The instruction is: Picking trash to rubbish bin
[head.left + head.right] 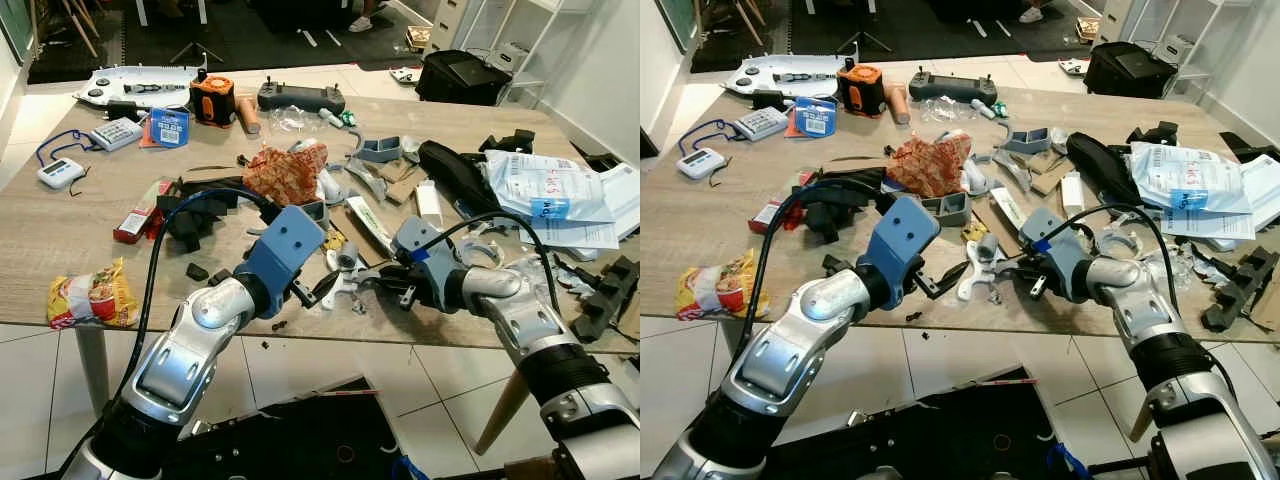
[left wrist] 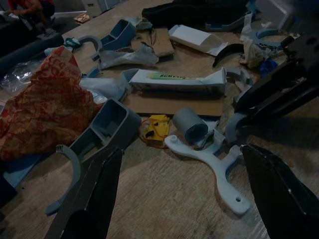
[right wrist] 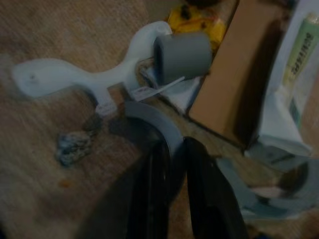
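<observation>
The table [image 1: 60, 250] is strewn with clutter, and both arms reach over its near edge toward one small heap of scraps by the middle. Of these, the white bracket [image 2: 212, 162] lies flat with its long axis running roughly from the right gripper [image 1: 372, 283] toward the left gripper [image 1: 322, 287], a grey cylinder [image 2: 190, 125] resting against one end. The left gripper stands wide open and empty, the bracket still ahead of its fingers [image 2: 99, 194] rather than between them. The right gripper, just beside the bracket's short prongs, has its fingers [image 3: 154, 194] nearly together on a curved grey strip [image 3: 149, 119], apparently pinching it.
</observation>
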{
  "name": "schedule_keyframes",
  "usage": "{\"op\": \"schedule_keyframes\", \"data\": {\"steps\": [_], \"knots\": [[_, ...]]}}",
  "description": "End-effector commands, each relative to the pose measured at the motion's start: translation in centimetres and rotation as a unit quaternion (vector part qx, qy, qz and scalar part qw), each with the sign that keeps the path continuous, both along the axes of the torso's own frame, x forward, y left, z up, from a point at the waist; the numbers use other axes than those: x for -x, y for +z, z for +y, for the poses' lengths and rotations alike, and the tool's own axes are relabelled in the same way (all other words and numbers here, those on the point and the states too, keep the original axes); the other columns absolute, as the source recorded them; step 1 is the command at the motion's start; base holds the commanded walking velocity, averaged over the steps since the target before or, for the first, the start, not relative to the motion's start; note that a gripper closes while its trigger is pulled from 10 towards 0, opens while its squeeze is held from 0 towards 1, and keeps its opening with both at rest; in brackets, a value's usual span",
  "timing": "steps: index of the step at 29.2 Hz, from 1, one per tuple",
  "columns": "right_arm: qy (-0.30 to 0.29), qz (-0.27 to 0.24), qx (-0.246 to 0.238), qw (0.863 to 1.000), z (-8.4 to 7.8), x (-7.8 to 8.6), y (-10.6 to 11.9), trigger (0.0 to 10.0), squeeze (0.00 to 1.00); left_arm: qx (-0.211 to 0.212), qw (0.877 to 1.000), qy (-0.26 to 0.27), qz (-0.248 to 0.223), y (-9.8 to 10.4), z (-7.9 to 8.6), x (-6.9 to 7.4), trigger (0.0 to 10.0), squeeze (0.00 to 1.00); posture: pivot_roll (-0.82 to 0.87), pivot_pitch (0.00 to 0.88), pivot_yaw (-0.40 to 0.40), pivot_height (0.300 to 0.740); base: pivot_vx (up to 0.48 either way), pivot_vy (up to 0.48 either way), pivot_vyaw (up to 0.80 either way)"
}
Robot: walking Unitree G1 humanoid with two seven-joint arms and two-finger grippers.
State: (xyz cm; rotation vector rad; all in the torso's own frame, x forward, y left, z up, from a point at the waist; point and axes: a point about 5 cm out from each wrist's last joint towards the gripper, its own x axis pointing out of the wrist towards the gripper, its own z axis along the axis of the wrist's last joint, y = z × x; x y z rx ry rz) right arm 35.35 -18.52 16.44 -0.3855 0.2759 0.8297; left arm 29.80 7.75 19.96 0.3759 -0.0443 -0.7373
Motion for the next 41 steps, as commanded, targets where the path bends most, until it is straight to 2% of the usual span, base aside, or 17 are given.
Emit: {"op": "schedule_keyframes", "data": {"steps": [1, 3, 5, 7, 8, 10, 11, 12, 14, 15, 17, 18, 20, 27, 29, 31, 41], "knots": [[0.020, 0.015, -0.090, 0.996, 0.6, 0.4, 1.1, 0.0, 0.00, 0.001, 1.000, -0.003, -0.003, 0.0, -0.3, 0.1, 10.0, 0.00, 0.01, 0.179, -0.054, 0.740, 0.000, 0.000, 0.00], [0.063, 0.003, -0.208, 0.976, 1.4, 0.9, 4.6, 0.0, 0.00, 0.011, 1.000, 0.003, -0.005, 0.3, -0.1, 0.1, 10.0, 0.00, 0.01, 0.176, -0.054, 0.740, 0.000, 0.000, 0.00], [0.103, -0.012, -0.280, 0.954, 1.7, 1.7, 7.4, 0.0, 0.00, 0.027, 1.000, 0.011, -0.004, 0.4, 0.0, 0.1, 10.0, 0.00, 0.00, 0.170, -0.052, 0.740, 0.000, 0.000, 0.00], [0.114, -0.023, -0.304, 0.945, 1.8, 2.0, 8.6, 0.0, 0.00, 0.034, 0.999, 0.013, -0.003, 0.6, 0.1, 0.0, 10.0, 0.00, 0.00, 0.170, -0.052, 0.740, 0.000, 0.000, 0.00], [0.109, -0.046, -0.321, 0.940, 1.8, 2.1, 9.7, 2.0, 0.00, 0.041, 0.999, 0.013, -0.003, 0.6, 0.1, 0.1, 10.0, 0.00, 0.00, 0.165, -0.048, 0.740, 0.000, 0.000, 0.00], [0.102, -0.061, -0.331, 0.936, 1.8, 2.1, 10.4, 2.0, 0.00, 0.045, 0.999, 0.013, -0.003, 0.7, 0.1, 0.1, 10.0, 0.00, 0.00, 0.165, -0.048, 0.740, 0.000, 0.000, 0.00], [0.082, -0.078, -0.345, 0.932, 1.8, 1.8, 11.0, 9.7, 0.00, 0.047, 0.999, 0.013, -0.006, 0.7, 0.2, 0.1, 10.0, 0.00, 0.00, 0.161, -0.045, 0.740, 0.000, 0.000, 0.00], [0.082, -0.078, -0.345, 0.932, 1.8, 1.8, 11.0, 9.7, 0.00, 0.047, 0.999, 0.013, -0.006, 0.7, 0.2, 0.1, 10.0, 0.00, 0.00, 0.161, -0.045, 0.740, 0.000, 0.000, 0.00], [-0.034, -0.134, -0.346, 0.928, 1.5, 0.5, 11.8, 10.0, 0.00, 0.057, 0.997, 0.047, -0.018, 0.9, 0.6, -0.3, 10.0, 0.00, 0.00, 0.153, -0.041, 0.740, 0.000, 0.000, 0.00], [-0.034, -0.134, -0.346, 0.928, 1.5, 0.5, 11.8, 10.0, 0.00, 0.057, 0.997, 0.047, -0.018, 0.9, 0.6, -0.3, 10.0, 0.00, 0.00, 0.153, -0.041, 0.740, 0.000, 0.000, 0.00], [-0.148, -0.151, -0.329, 0.920, 0.8, -0.3, 11.0, 10.0, 0.00, 0.068, 0.992, 0.096, -0.035, 1.1, 1.3, -0.9, 10.0, 0.00, 0.00, 0.147, -0.040, 0.740, 0.000, 0.000, 0.00], [-0.148, -0.151, -0.329, 0.920, 0.8, -0.3, 11.0, 10.0, 0.00, 0.068, 0.992, 0.096, -0.035, 1.1, 1.3, -0.9, 10.0, 0.00, 0.00, 0.147, -0.040, 0.740, 0.000, 0.000, 0.00], [-0.220, -0.193, -0.245, 0.924, 0.2, -0.2, 9.7, 10.0, 0.00, 0.081, 0.987, 0.134, -0.044, 1.4, 2.0, -1.4, 10.0, 0.00, 0.00, 0.140, -0.031, 0.740, 0.000, 0.000, 0.00], [-0.281, -0.204, -0.242, 0.906, 0.0, 0.3, 8.7, 10.0, 0.00, 0.100, 0.980, 0.163, -0.056, 1.8, 2.7, -1.8, 10.0, 0.00, -0.01, 0.130, -0.018, 0.740, 0.000, 0.000, -0.34], [-0.304, -0.212, -0.250, 0.895, 0.0, 0.8, 8.4, 10.0, 0.00, 0.117, 0.975, 0.179, -0.053, 1.9, 3.0, -1.9, 10.0, 0.00, -0.02, 0.132, -0.005, 0.740, 0.000, 0.000, -0.80], [-0.359, -0.234, -0.260, 0.866, 0.2, 1.7, 7.3, 10.0, 0.00, 0.127, 0.973, 0.185, -0.048, 1.7, 2.6, -1.9, 10.0, 0.00, -0.03, 0.124, 0.005, 0.740, 0.000, 0.000, -0.80], [-0.394, -0.248, -0.239, 0.852, 1.5, 3.2, 5.6, 10.0, 0.00, 0.128, 0.975, 0.175, -0.038, 0.9, 1.5, -1.7, 10.0, 0.00, -0.03, 0.120, 0.012, 0.740, 0.000, 0.000, -0.80]]}}
